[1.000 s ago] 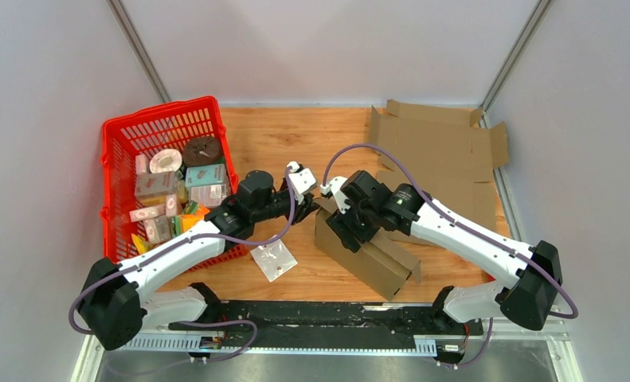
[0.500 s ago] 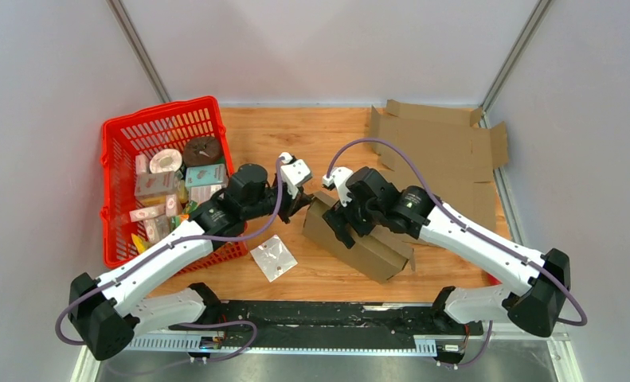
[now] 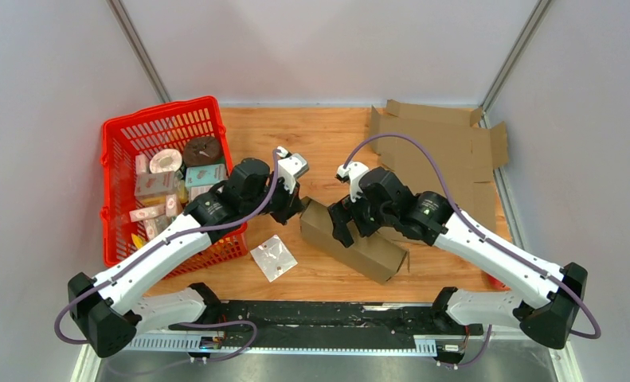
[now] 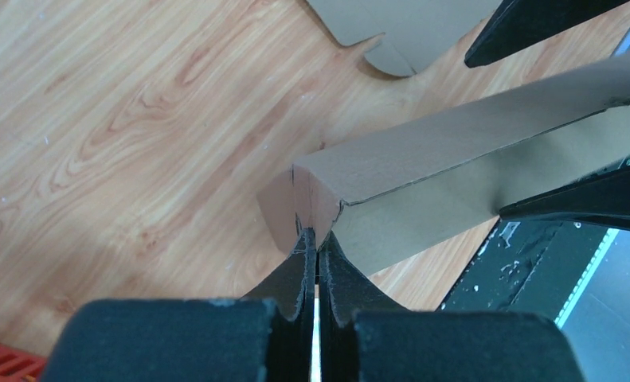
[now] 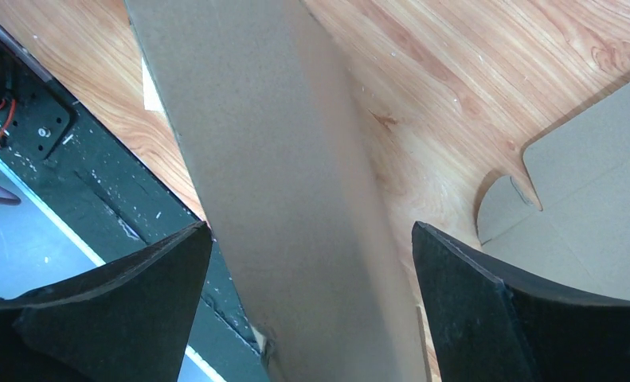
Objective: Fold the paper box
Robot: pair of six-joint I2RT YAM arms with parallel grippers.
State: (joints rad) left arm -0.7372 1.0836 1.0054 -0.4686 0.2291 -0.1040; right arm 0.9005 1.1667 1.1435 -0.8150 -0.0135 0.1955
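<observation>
The paper box (image 3: 367, 248) is a long brown cardboard sleeve held slantwise above the wooden table near the middle front. My left gripper (image 3: 296, 210) is shut at the box's left end. In the left wrist view its tips (image 4: 315, 233) touch the small end flap (image 4: 278, 208) of the box (image 4: 455, 151). They pinch it. My right gripper (image 3: 348, 224) hangs over the box's top, open wide. In the right wrist view the gripper (image 5: 310, 228) straddles the box (image 5: 279, 175), with one black finger touching its side.
A red basket (image 3: 120, 139) full of small packages stands at the left. A flat unfolded cardboard sheet (image 3: 443, 151) lies at the back right. A small clear packet (image 3: 273, 257) lies on the table in front of the box. A black rail (image 3: 319, 318) runs along the near edge.
The left gripper has shut and its tips now rest at the box's end flap. The right gripper has opened wider. The box has moved a little left.
</observation>
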